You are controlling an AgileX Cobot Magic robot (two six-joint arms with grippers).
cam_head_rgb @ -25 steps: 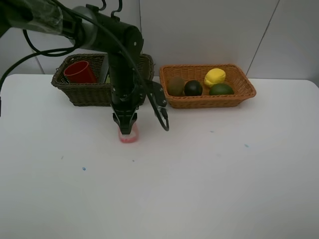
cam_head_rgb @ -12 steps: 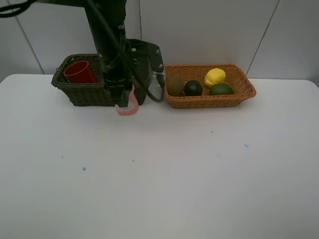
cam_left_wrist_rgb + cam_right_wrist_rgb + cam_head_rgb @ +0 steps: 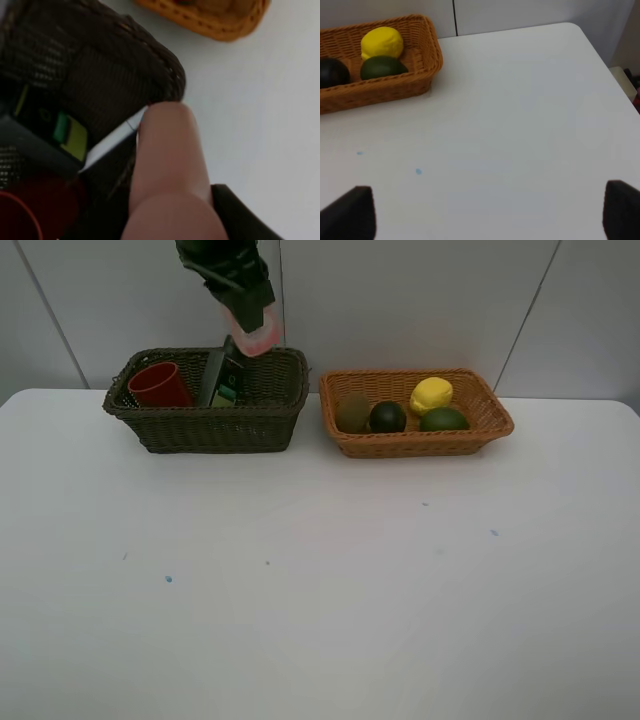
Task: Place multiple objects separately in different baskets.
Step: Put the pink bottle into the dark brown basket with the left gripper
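Exterior high view: the left gripper (image 3: pixel 252 318) hangs above the back rim of the dark olive-brown basket (image 3: pixel 210 425), its black jaws pinched on the pink bottle (image 3: pixel 256 336), which is lifted clear of the desk (image 3: pixel 320 580) and tilted over the basket's right half; inside that basket the red cup (image 3: pixel 160 386) lies at the left end, and the dark green bottle (image 3: pixel 218 380) leans beside it toward the middle; the orange-tan basket (image 3: pixel 415 440) stands just to the right of the dark one, a small gap between them; it holds the brown kiwi (image 3: pixel 352 412) at its left end, then the blackish round fruit (image 3: pixel 388 417), the green lime (image 3: pixel 444 420) and, behind them, the yellow lemon (image 3: pixel 431 395); a few small blue specks mark the white desk in front. Left wrist view, blurred: the pink bottle fills the near field, and past it the white marker (image 3: pixel 114 142) lies in the dark basket beside the green bottle's label; the marker's tip colour cannot be told. Right wrist view: the right gripper (image 3: pixel 490 212) has its two fingers spread wide and holds nothing, hovering over bare desk well to the right of the orange-tan basket.
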